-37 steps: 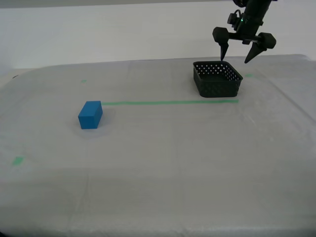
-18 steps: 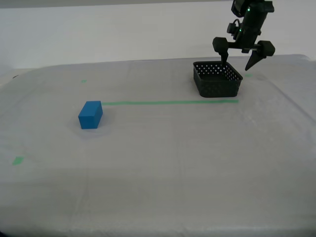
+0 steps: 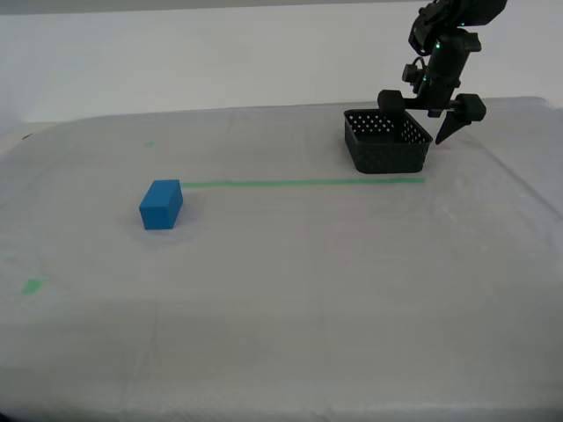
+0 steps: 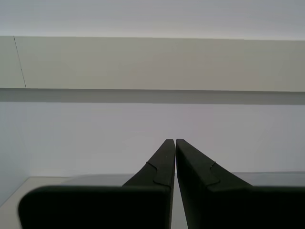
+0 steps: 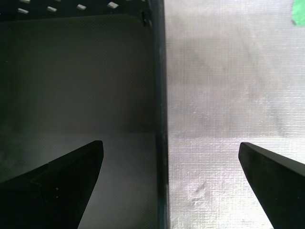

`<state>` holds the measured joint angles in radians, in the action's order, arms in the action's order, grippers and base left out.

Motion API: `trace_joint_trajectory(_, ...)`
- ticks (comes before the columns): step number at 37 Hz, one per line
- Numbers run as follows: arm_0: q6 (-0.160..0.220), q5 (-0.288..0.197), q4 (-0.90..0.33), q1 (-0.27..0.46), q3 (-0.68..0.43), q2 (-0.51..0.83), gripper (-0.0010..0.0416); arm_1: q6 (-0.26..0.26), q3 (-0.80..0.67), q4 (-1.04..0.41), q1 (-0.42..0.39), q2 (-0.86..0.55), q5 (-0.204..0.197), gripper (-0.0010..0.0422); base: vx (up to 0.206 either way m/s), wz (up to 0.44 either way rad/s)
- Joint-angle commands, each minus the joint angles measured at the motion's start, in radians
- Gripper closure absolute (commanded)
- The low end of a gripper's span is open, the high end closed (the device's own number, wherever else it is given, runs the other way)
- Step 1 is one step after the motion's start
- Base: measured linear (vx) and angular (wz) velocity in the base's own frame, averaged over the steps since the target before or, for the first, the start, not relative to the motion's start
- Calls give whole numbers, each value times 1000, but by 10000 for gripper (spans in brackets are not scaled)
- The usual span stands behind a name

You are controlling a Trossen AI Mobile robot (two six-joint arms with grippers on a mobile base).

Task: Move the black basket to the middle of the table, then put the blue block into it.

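Exterior view: black basket (image 3: 388,141) at the far end toward the view's right of the counter (image 3: 290,290), at one end of the green tape line (image 3: 303,183); blue block (image 3: 160,204) well apart, just off the other end. First claw (image 3: 424,121) spread wide, astride the basket's wall (image 5: 159,95), one fingertip inside, one outside. Second claw (image 4: 175,141) clenched, nothing held, aimed at a pale wall.

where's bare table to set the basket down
Bare cloth runs along the green tape line between the blue block and the black basket, and across the table's whole near half. It is crowded only at the basket, which my first gripper straddles.
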<state>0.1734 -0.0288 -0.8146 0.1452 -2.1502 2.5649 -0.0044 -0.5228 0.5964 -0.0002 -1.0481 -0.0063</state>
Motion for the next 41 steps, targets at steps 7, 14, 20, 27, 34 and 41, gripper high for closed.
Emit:
trace_joint_trajectory(7,-1,30,9,2,5,-2,27,2,0,3,0,0,-1,412,0,0)
trace_joint_trajectory(14,-1,30,7,3,5,-2,63,2,0,4,0,0,-1,412,0,0)
trace_joint_trajectory(20,-1,30,7,6,5,-1,94,2,0,3,0,0,-1,412,0,0)
trace_joint_trajectory(27,-1,30,6,9,5,-2,123,2,0,3,0,0,-1,412,0,0)
trace_joint_trajectory(34,-1,30,8,11,5,-2,174,2,0,3,0,0,-1,412,0,0)
trace_joint_trajectory(41,-1,30,14,12,5,-1,267,2,0,3,0,0,-1,412,0,0)
